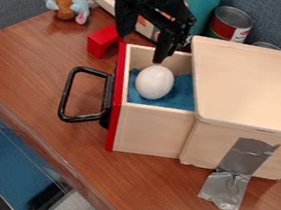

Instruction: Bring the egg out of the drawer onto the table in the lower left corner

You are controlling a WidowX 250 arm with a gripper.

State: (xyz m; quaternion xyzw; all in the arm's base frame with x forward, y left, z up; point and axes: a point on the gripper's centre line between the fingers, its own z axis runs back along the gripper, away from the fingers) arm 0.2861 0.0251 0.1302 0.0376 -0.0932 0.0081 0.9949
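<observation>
Pre-grasp step: black two-finger gripper (139, 49), fingers parted; below it, white oval egg (154, 82) in open red-fronted wooden drawer (149, 131). Next, presumably: centring over the egg, then descent.

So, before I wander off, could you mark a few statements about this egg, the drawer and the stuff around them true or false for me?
1. The egg lies in the open drawer. True.
2. The jaws are closed around the egg. False: the jaws stand apart and are not around it.
3. The egg rests on red cloth. False: the cloth is blue.
4. Silver tape is stuck to the side of the wooden box. True.
5. The plush toy sits on top of the wooden box. False: the plush toy is on the table, near its back left.
</observation>
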